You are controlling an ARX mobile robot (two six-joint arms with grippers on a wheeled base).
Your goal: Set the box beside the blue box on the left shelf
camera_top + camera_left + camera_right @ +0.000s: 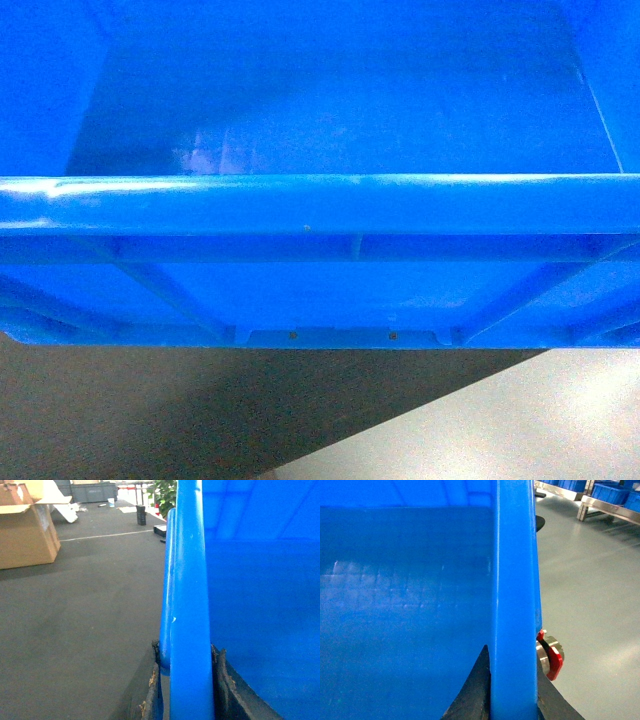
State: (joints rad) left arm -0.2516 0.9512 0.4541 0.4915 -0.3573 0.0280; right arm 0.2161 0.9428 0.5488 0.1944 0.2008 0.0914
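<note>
The box [320, 205], a bright-blue plastic crate with a thick rolled rim, fills the head view; its smooth inside lies above the rim and its ribbed near wall below. My left gripper [186, 690] is shut on the box's left rim [189, 605], one dark finger [150, 690] outside and one inside. On the opposite side my right gripper [514, 695] is shut on the box's right rim [514, 580], a black finger [475, 690] on each side. The box hangs above the floor. Neither gripper shows in the head view. The left shelf and the blue box on it are out of view.
Dark grey floor [120, 410] lies below the box, turning to pale floor [520, 420] at the right. A cardboard carton [25, 530] stands far left. Metal racks with blue crates [615, 492] stand far right. A red wheel part [551, 657] shows beneath the right rim.
</note>
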